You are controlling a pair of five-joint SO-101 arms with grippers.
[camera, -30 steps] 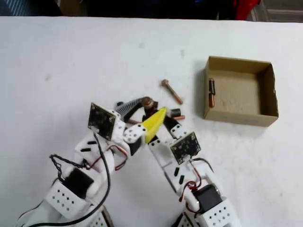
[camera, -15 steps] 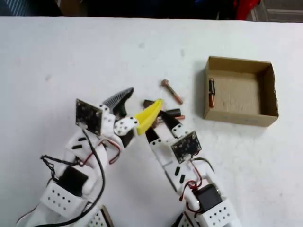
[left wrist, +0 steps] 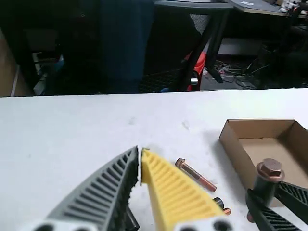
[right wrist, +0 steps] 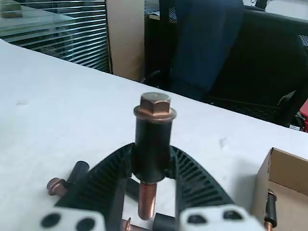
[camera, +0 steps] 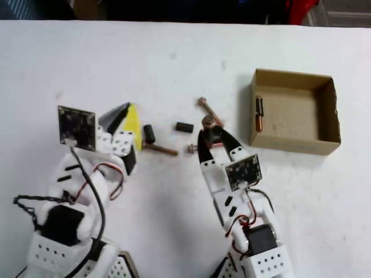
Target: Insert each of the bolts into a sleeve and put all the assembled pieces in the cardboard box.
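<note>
My right gripper [camera: 211, 135] [right wrist: 152, 153] is shut on a black sleeve with a copper bolt through it [camera: 208, 123] [right wrist: 153, 130], held upright near the table's middle, left of the cardboard box [camera: 324, 110]. One assembled piece [camera: 258, 113] lies inside the box by its left wall. Loose on the table lie a copper bolt [camera: 213, 116], two black sleeves [camera: 149, 133] [camera: 184, 127] and another bolt [camera: 162, 149]. My left gripper [camera: 131, 108] [left wrist: 139, 153], grey and yellow, is shut on nothing, left of these parts.
The box [left wrist: 262, 139] [right wrist: 284, 183] stands open-topped at the right. A short copper piece [camera: 191, 149] lies beside my right gripper. A bolt [right wrist: 54, 185] and a sleeve [right wrist: 79, 172] lie near my right gripper. White table spreads to the far left and back.
The left arm has pulled back to the left from the centre, where both grippers met. The right gripper has shifted right with the bolt-and-sleeve piece upright in it. A sleeve and bolt now lie exposed between them.
</note>
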